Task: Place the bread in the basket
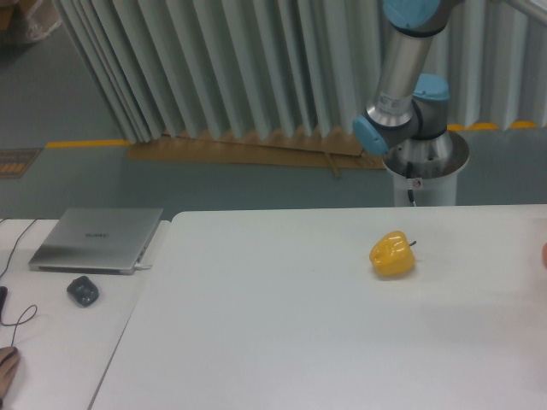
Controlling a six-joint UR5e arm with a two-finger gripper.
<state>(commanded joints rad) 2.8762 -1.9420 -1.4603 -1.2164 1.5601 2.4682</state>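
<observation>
Jaws out of view past the right edge; I cannot tell whether they are spread or pinching. Only my arm (402, 94) shows behind the table (282, 342). Bread and basket are not visible; a faint orange sliver (544, 252) at the right edge is unidentifiable. Yellow pepper (392, 254) sits near the far right. Recommendation: carry level, clear the pepper.
</observation>
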